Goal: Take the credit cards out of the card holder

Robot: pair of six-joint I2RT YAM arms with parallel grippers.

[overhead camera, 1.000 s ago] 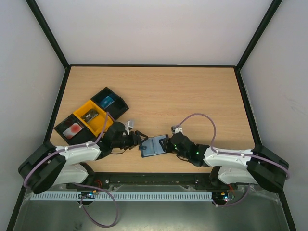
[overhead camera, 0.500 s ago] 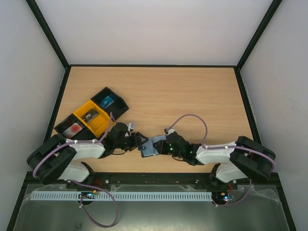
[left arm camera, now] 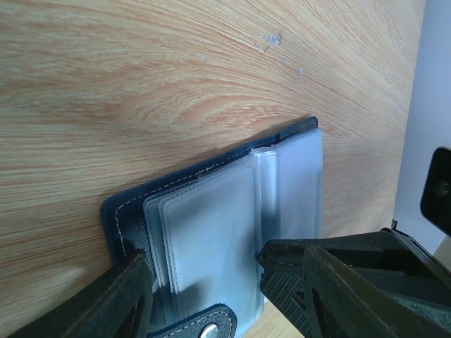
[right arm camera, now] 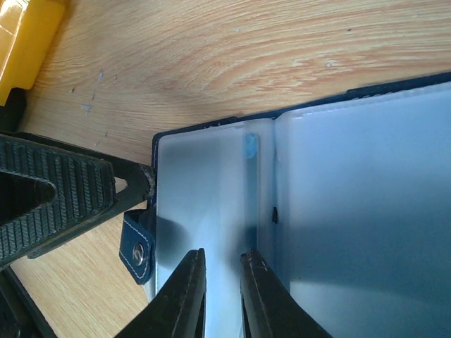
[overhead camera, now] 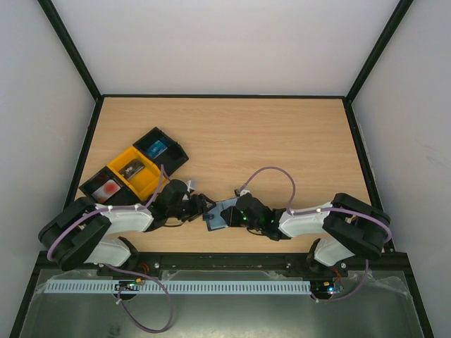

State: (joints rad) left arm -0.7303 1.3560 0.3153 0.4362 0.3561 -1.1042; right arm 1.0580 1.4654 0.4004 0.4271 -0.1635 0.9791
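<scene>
Card holder lies open on the bench between the arms. Left end effector is spread astride its tabbed edge. Right end effector is nearly closed over a sleeve; whether it pinches anything we cannot tell. We judge a blue card still sleeved.
</scene>
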